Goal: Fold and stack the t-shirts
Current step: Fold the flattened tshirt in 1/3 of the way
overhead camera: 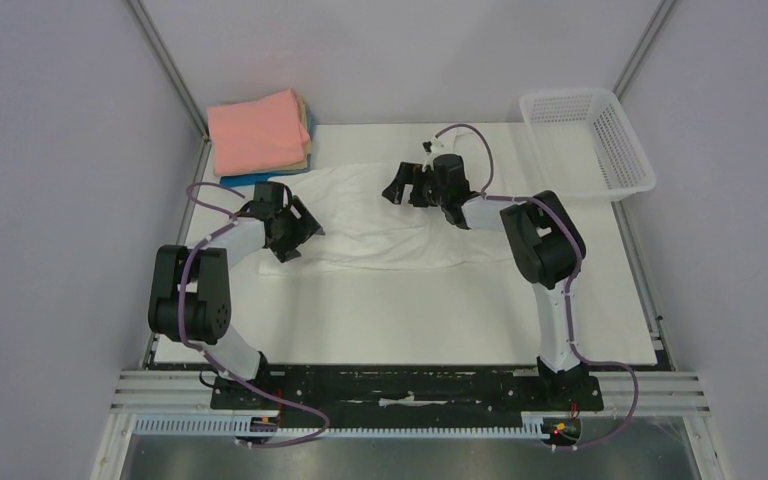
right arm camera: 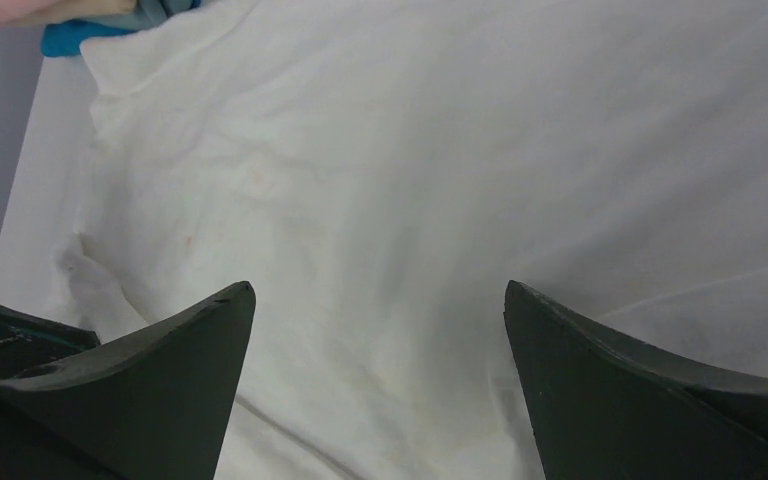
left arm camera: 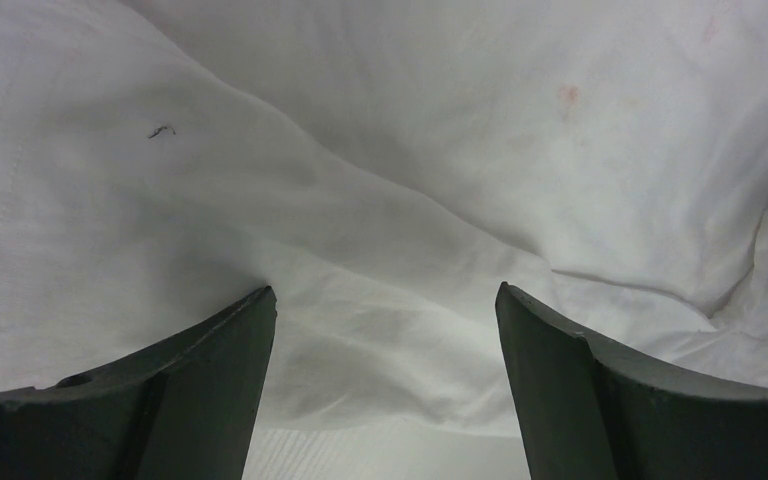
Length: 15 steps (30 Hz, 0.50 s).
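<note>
White tee (overhead camera: 380, 215): spread out flat but wrinkled, mid-frame in top view, on the table (overhead camera: 410, 310). Long side runs left-right. Its upper left corner reaches the stack; its lower left edge lies under the L gripper.
Stack (overhead camera: 258, 140): folded tees, upper left of top view, at the table's far left corner.
Pink tee (overhead camera: 255, 130): top of the stack, a neat rectangle.
Tan tee (overhead camera: 307, 152): only a thin edge shows under the pink one, on the stack's right side.
Blue tee (overhead camera: 245, 180): bottom of the stack, its near edge sticking out. Also shows in the upper left corner of R wrist view, just beside the white tee's edge.
L gripper (overhead camera: 300, 238): left of centre in top view, over the white tee's lower left part. Jaws spread wide, nothing btwn them.
L wrist view: both fingers (left arm camera: 190, 370) at the bottom of the frame, w/ a cloth fold running diagonally above them and bare table in the gap at the bottom. Can't tell if the tips touch cloth. Small dark part at the right edge, can't tell what.
R gripper (overhead camera: 397, 185): above centre in top view, over the white tee's upper middle, pointing left. Jaws spread as wide as they go, nothing pinched.
R wrist view: fingers (right arm camera: 620, 380) low in frame, white cloth filling the gap btwn them. Contact w/ cloth not clear. Dark shape at lower left edge, prob. the other arm.
Basket (overhead camera: 590, 140): white lattice, upper right of top view, right beside the R arm's elbow.
</note>
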Each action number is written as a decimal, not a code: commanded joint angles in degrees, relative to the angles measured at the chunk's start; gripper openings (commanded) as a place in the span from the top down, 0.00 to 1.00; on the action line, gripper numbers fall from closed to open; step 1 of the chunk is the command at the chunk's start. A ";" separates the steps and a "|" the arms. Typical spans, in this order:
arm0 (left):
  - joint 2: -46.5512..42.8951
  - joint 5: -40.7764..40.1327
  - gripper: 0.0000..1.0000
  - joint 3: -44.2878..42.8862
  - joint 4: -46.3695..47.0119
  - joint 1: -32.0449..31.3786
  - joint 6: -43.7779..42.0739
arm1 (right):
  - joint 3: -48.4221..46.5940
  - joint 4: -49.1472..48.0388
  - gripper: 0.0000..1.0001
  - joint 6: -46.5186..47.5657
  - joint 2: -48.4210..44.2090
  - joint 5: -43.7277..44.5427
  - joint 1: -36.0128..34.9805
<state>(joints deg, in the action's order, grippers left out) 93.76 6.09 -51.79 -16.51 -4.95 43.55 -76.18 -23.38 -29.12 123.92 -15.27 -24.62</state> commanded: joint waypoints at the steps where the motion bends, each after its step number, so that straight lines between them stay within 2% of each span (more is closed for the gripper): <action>1: 2.24 -1.52 0.12 -0.07 -1.15 0.26 -3.59 | -0.86 1.95 0.02 0.97 2.01 -0.13 -0.32; 6: 2.23 -1.48 0.12 -0.15 -1.23 0.29 -3.65 | -5.51 6.72 0.02 6.67 0.13 -2.18 -0.31; 9: 1.50 -1.56 0.12 -0.08 -1.41 0.27 -3.56 | -7.35 10.49 0.02 11.28 -5.05 -2.64 -0.22; 11: 1.06 -1.60 0.12 0.19 -1.57 0.26 -3.36 | -4.58 10.82 0.02 13.43 -10.38 -1.10 -0.03; 15: 0.31 -1.99 0.12 1.35 -1.26 0.34 -2.97 | 10.90 11.31 0.02 10.58 -21.75 9.78 1.25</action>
<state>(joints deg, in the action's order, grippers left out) 93.82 6.09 -51.90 -16.56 -4.95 43.53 -75.26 -12.82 -19.49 114.89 -14.22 -24.77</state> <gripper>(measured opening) 0.875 0.979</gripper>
